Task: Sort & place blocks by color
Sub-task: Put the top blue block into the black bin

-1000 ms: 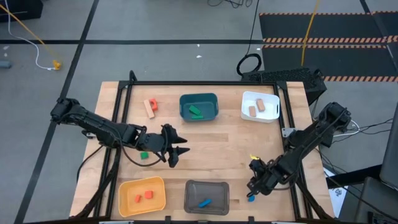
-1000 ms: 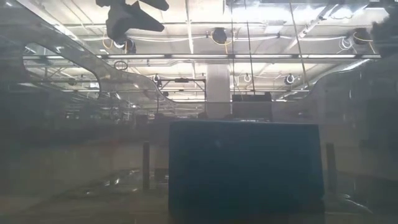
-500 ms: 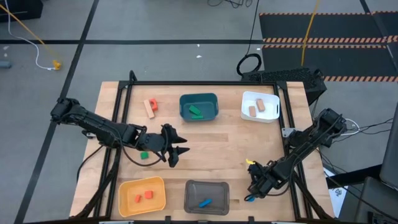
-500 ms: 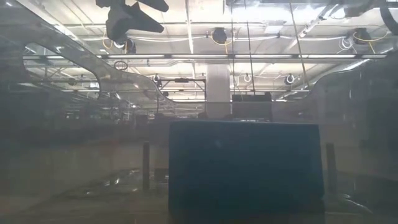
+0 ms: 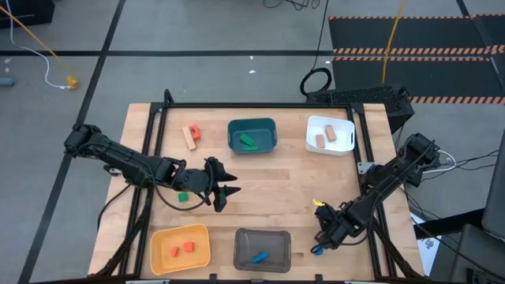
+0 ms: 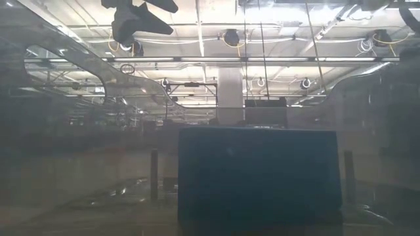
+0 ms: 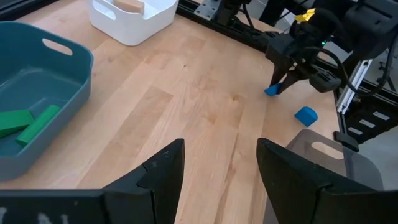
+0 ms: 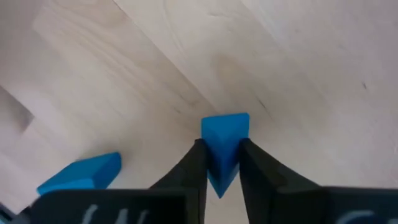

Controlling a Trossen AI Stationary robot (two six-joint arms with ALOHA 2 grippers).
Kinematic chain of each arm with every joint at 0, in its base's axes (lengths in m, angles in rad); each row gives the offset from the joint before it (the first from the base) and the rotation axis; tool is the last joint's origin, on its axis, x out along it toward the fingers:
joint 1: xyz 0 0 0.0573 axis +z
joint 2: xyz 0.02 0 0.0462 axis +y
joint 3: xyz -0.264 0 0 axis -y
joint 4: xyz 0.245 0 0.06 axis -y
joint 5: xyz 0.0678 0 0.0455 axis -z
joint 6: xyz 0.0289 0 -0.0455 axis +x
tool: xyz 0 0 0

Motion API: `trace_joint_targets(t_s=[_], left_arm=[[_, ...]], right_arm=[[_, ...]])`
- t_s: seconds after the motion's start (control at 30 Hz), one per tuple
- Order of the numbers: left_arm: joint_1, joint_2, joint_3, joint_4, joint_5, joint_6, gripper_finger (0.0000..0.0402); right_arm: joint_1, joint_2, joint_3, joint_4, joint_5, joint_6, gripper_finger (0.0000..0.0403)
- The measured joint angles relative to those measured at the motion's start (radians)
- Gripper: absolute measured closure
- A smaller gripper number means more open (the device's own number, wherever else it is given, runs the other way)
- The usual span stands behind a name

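My right gripper (image 8: 221, 152) stands near the table's near right corner (image 5: 323, 235), shut on a small blue wedge block (image 8: 225, 132). A second blue block (image 8: 81, 175) lies on the wood just beside it. My left gripper (image 7: 217, 168) hovers open above the table's left middle (image 5: 225, 189), holding nothing. A green block (image 5: 183, 196) lies near it. A red-orange and a tan block (image 5: 190, 136) lie at the far left. My right gripper pinches the blue wedge by its two opposite faces (image 8: 214, 146) between its two fingers (image 8: 194, 165). The fingers come steeply from above, pointing down. The wedge (image 7: 272, 91) stays down at the tabletop under the fingertips.
A teal bin (image 5: 252, 135) with green blocks and a white bin (image 5: 331, 135) with tan blocks stand at the far edge. A yellow bin (image 5: 181, 247) with red-orange blocks and a grey bin (image 5: 263, 248) with a blue block stand at the near edge. Bare wood lies between.
My right gripper has sunk toward the tabletop and shifted a little toward the near edge, down onto the blue blocks.
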Motion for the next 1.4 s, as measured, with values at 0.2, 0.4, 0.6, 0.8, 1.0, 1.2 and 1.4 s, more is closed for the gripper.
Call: trace_joint_targets(t_s=[0.2,0.4,0.6,0.8,1.0,1.2,1.4], left_arm=[[0.0,0.0,0.0,0.0,0.0,0.0,0.0202],[0.0,0.0,0.0,0.0,0.0,0.0,0.0202],[0.0,0.0,0.0,-0.003,0.0,0.0,0.0202],[0.0,0.0,0.0,-0.003,0.0,0.0,0.0202],[0.0,0.0,0.0,-0.003,0.0,-0.001,0.0202],[0.0,0.0,0.0,-0.006,0.0,-0.002,0.0202],[0.0,0.0,0.0,-0.008,0.0,-0.002,0.0202]], right_arm=[[0.0,-0.033,-0.003,0.028,0.003,0.0,0.0357],[0.0,-0.108,-0.006,0.056,0.13,-0.018,0.0363],[-0.001,-0.177,-0.006,0.15,0.317,-0.119,0.0363],[-0.012,-0.194,-0.006,0.361,0.461,-0.335,0.037],[-0.033,-0.181,-0.005,0.622,0.466,-0.575,0.0375],[-0.038,-0.155,-0.004,0.817,0.445,-0.719,0.0376],[-0.039,-0.07,-0.004,0.903,0.407,-0.746,0.0376]])
